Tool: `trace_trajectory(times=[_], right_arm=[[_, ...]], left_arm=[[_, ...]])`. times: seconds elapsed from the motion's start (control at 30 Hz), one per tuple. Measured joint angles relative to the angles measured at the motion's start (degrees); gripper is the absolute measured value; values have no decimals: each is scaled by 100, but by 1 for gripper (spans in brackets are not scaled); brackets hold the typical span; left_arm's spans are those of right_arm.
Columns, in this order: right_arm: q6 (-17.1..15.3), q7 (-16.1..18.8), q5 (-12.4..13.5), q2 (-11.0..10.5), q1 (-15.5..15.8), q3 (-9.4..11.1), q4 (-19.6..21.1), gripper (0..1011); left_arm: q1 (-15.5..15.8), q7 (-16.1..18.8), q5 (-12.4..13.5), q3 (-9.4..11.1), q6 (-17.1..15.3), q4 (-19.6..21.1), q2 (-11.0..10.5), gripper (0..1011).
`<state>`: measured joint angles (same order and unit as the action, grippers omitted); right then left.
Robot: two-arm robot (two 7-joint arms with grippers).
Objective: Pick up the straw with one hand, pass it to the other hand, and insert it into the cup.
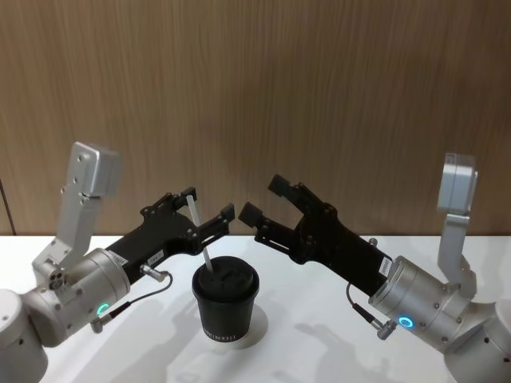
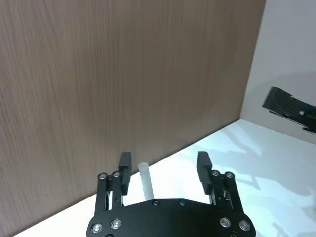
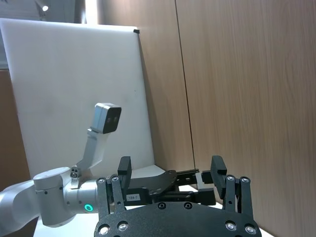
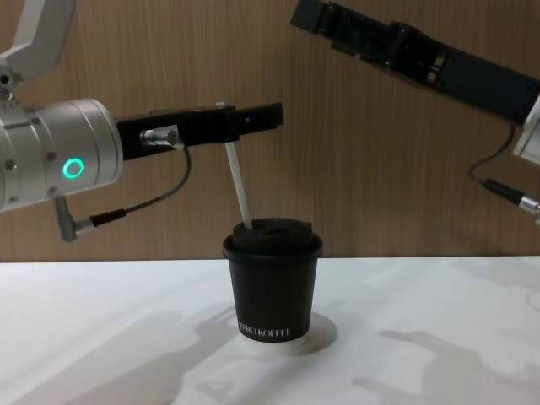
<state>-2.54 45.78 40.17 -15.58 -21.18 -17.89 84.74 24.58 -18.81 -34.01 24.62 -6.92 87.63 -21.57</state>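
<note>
1. Reaching in from the left side of the head view, the left gripper [image 1: 207, 205] hangs above the cup, slanting toward the middle of the scene. A green ring glows on its silver wrist.
2. Its claw stands wide. In the left wrist view the two fingers [image 2: 125, 165] are well apart, and the straw [image 2: 145, 180] stands just beside one of them, clear of the other. Whether the straw touches that finger, I cannot tell.
3. The straw [image 4: 238, 173] is thin and white. Its lower end sits in the lid of the cup [image 4: 272, 287] and its upper end tilts toward the robot's left, up between the left gripper's fingers.
4. The cup [image 1: 226, 303] is black with a black lid and a line of small white lettering. It stands upright on the white table [image 1: 120, 351], roughly central, in front of a wood-grain wall [image 1: 319, 96].
5. The right gripper [image 1: 267, 199] comes in from the right, raised well above the table and pointing toward the left gripper. Its claw is also wide and holds nothing. It stays apart from the straw and the cup.
</note>
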Motion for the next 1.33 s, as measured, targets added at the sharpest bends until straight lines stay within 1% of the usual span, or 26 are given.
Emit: trace_trajectory(times=[0.03, 0.07, 0.17, 0.23, 0.3, 0.53, 0.83, 1.0, 1.3, 1.33], right_arm=[[4, -1, 1, -4, -1, 0, 10, 1001], [7, -3, 2, -7, -3, 0, 15, 1001], [29, -9, 2, -24, -10, 5, 47, 1001], [43, -12, 2, -38, -13, 8, 68, 1001], [65, -19, -7, -64, -20, 14, 111, 1001], [100, -48, -50, -158, -26, 19, 252, 1001], [126, -104, -116, -290, 13, -1, 391, 1001], [145, -142, -190, -387, 53, -23, 446, 1001], [145, -288, -415, -676, 241, -69, 603, 1001], [133, -325, -446, -738, 298, -71, 654, 1001]], left_arm=[[-41, -23, 1, -17, 6, 58, -34, 836], [-61, -38, 2, -24, 12, 85, -50, 836], [-166, -81, 6, -59, 27, 205, -127, 939], [-243, -114, 10, -90, 49, 290, -183, 983], [-309, -129, 13, -116, 68, 353, -225, 1003], [-592, -180, 23, -265, 186, 607, -384, 1003], [-869, -241, 13, -436, 304, 809, -512, 1003], [-952, -284, 3, -482, 318, 849, -549, 1004], [-1030, -413, -50, -475, 281, 790, -599, 1003], [-1030, -413, -50, -475, 281, 790, -599, 1003]])
